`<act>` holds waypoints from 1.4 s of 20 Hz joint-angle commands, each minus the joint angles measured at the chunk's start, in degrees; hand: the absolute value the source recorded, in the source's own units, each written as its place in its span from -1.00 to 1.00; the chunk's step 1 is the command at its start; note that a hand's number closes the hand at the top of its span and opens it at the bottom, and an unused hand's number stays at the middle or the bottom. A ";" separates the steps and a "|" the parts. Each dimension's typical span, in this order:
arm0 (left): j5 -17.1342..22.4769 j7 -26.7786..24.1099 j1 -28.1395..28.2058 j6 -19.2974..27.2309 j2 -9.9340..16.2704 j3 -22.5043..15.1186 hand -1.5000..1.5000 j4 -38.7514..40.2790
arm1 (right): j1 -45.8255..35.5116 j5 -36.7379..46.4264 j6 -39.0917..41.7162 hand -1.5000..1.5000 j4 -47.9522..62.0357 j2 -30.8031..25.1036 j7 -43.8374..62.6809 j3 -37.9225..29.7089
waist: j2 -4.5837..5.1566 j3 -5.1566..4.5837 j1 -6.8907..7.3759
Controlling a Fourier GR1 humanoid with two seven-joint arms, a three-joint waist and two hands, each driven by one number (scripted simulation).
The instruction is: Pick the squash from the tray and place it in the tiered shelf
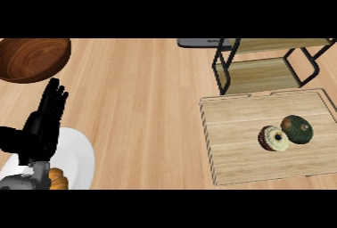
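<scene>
A: Surface?
B: Light wood counter, grain running up-down, fills the frame. No walls or room visible beyond it.

A: Tray?
B: Pale wooden tray at right, low raised rim, its right side cut off by the frame edge.

A: Squash?
B: Dark green squash on the tray, right of the tray's centre. A round cream-frosted pastry with a dark dot sits just left of it, touching or nearly so, can't tell which.

A: Shelf?
B: Tiered shelf at upper right, black metal frame with wooden boards, just above the tray's top edge. A grey flat thing shows at the top edge behind it, can't tell what it is.

A: Other stuff?
B: Dark brown wooden bowl at upper left, partly cut off. White plate at lower left with something orange on it, mostly hidden by the arm.

A: Hands?
B: Left hand at lower left, over the plate, fingers straight and pointing up, holding nothing. Well apart from the tray. Right hand not in frame.

A: Anything blocking the squash-to-shelf path?
B: Only the tray rim and the shelf's front frame bars lie between.
</scene>
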 commanded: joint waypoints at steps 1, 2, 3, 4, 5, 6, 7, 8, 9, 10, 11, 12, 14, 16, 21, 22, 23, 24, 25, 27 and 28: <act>-0.72 0.70 -0.09 0.40 0.12 0.23 0.00 -0.68 | 2.28 12.26 -1.40 -1.00 -10.26 -1.09 -3.42 0.71 | 0.07 0.02 -0.16; -0.60 0.00 -1.06 -0.23 -0.73 -0.21 0.00 1.03 | 3.37 16.25 -3.83 -1.00 -12.35 0.69 -2.99 2.64 | 0.28 0.00 -0.14; -1.67 3.67 -2.37 1.01 -0.53 -1.56 0.00 -1.68 | 4.98 19.80 -5.71 -1.00 -14.39 2.38 -2.30 5.41 | 0.25 0.06 0.12; -0.07 0.76 1.91 -1.04 0.60 0.53 0.00 -2.79 | 7.72 22.25 -5.41 -1.00 -13.64 0.91 -5.27 3.06 | 0.15 0.00 0.32; -1.38 1.44 -0.48 -0.34 -0.83 -0.54 0.00 -0.45 | 10.31 22.64 -6.08 -1.00 -15.47 0.96 -5.00 1.77 | 0.15 -0.04 -0.44; -0.14 0.36 2.16 -1.44 0.19 1.22 0.00 -2.47 | 10.35 27.75 -8.78 -1.00 -13.50 3.61 -6.46 4.98 | 0.28 -0.04 0.63; 0.23 2.54 -2.19 -1.97 0.92 2.06 0.00 -0.99 | 12.38 31.39 -11.52 -1.00 -14.70 5.52 -7.32 7.67 | 0.37 -0.02 0.33; -2.40 -0.31 0.92 -0.38 -1.89 0.09 0.00 -0.25 | 13.32 30.57 -10.18 -1.00 -16.19 4.28 -7.80 5.21 | 0.23 -0.08 0.15; -1.11 -0.17 -1.42 -0.80 -1.82 1.44 0.00 1.39 | 15.76 34.64 -14.32 -1.00 -18.90 6.61 -6.56 8.02 | 0.26 -0.07 -0.15; -0.88 0.65 1.28 -2.20 0.14 2.18 0.00 -1.52 | 15.01 36.42 -13.91 -1.00 -16.71 4.90 -7.86 6.99 | 0.23 -0.08 0.39; -1.02 1.35 0.18 -2.45 -1.00 0.93 0.00 -0.54 | 13.43 38.81 -15.32 -1.00 -15.49 5.15 -7.24 8.04 | 0.32 -0.09 0.54; -0.28 2.73 -0.23 -2.98 0.93 2.84 0.00 -2.41 | 15.81 41.32 -17.00 -1.00 -18.87 6.44 -5.99 10.25 | 0.22 -0.08 0.44; -2.91 4.30 -0.47 0.02 -1.17 0.41 0.00 -4.17 | 13.56 46.92 -19.85 -1.00 -13.32 4.51 -9.10 10.81 | 0.35 -0.05 1.05; -5.26 5.64 -3.23 1.88 -3.21 -1.43 0.00 -2.41 | 15.15 49.53 -20.81 -1.00 -13.96 5.08 -6.94 11.41 | 0.31 -0.07 0.33; -4.23 1.23 -0.93 -2.31 -4.12 0.69 0.00 0.06 | 18.31 55.96 -26.42 -1.00 -9.35 8.78 -10.33 12.24 | 0.29 -0.10 0.24; -3.21 4.35 -0.81 -4.01 -2.24 3.39 0.00 -2.90 | 16.90 55.40 -23.75 -1.00 -9.41 9.26 -10.86 10.49 | 0.24 -0.12 0.41; -2.15 5.40 -0.87 -5.48 -0.88 5.08 0.00 -3.00 | 16.89 55.90 -23.90 -1.00 -9.49 10.75 -10.18 11.21 | 0.25 -0.12 0.46; -5.46 2.80 -1.53 -2.82 -4.74 1.91 0.00 -0.59 | 16.34 58.00 -26.41 -1.00 -6.05 10.94 -13.17 11.72 | 0.30 -0.11 0.45; -5.69 2.83 0.34 -3.84 -4.13 2.64 0.00 -1.65 | 16.24 57.59 -24.61 -1.00 -5.22 9.55 -15.01 9.55 | 0.27 -0.12 0.48; -5.66 4.75 -0.43 -4.13 -4.47 2.63 0.00 -2.91 | 12.67 60.47 -26.54 -1.00 0.58 10.60 -17.09 11.24 | 0.34 -0.11 0.78; -4.83 2.39 0.23 -5.48 -4.41 5.19 0.00 -2.41 | 13.95 59.58 -23.34 -1.00 -5.09 13.17 -13.47 10.91 | 0.27 -0.13 0.56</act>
